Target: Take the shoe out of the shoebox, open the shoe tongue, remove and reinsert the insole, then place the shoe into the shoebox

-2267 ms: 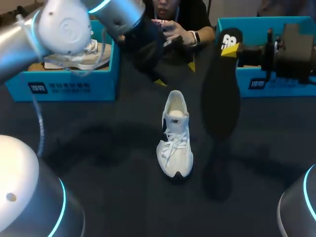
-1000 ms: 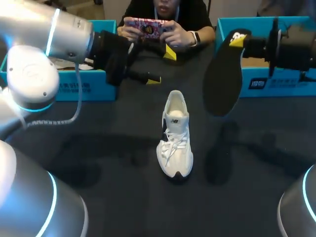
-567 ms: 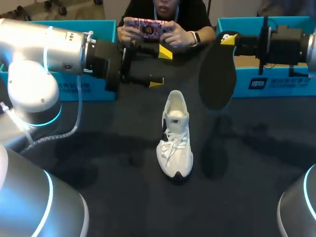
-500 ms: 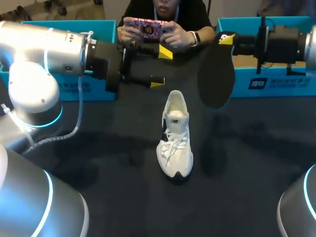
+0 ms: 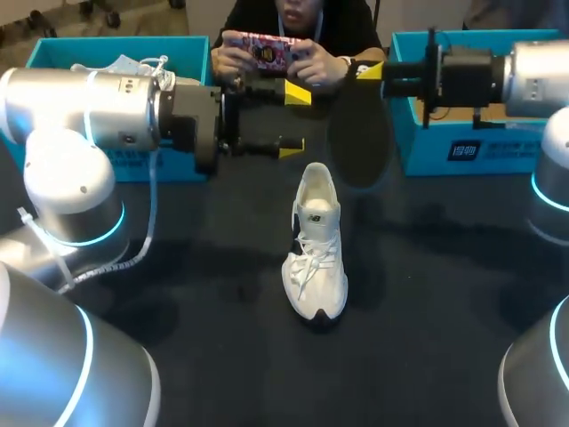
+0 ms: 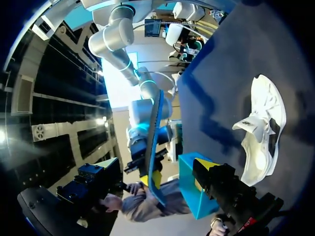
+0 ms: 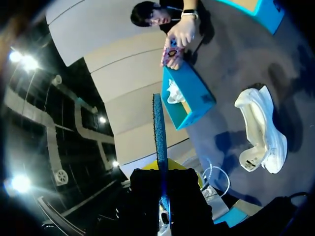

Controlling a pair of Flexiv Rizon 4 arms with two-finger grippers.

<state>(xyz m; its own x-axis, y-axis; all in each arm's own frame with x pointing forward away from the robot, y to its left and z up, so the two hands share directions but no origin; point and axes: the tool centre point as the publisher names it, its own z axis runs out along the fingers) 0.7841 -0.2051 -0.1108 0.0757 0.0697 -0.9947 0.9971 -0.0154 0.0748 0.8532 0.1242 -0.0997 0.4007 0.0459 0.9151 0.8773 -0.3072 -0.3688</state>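
Table (image 5: pixel 178 294): dark, you see most of it bare around the middle. Left arm (image 5: pixel 98 111) comes in from the left and lies level over the far half; right arm (image 5: pixel 533 76) comes in level from the right, facing it. Two teal boxes at the far edge: left box (image 5: pixel 53 53) behind the left arm, with a second shoe (image 5: pixel 124 67) inside; right box (image 5: pixel 462 147) behind the right arm, contents hidden from you. Shoe (image 5: pixel 314 240): white, out of the box, standing on its sole mid-table, toe toward the robot, heel toward the far edge, laces on top. Insole (image 5: pixel 356 133): dark, out of the shoe, hanging off the table from its upper end, just beyond and to the right of the heel, apart from the shoe. Right claw (image 5: pixel 369 71): clamped on the insole's upper end; in the right wrist view the insole (image 7: pixel 158 142) runs edge-on between the fingers, with the shoe (image 7: pixel 261 132) below on the table. Left claw (image 5: pixel 294 120): fingers apart, nothing between them, held beyond the heel and pointing toward the insole.
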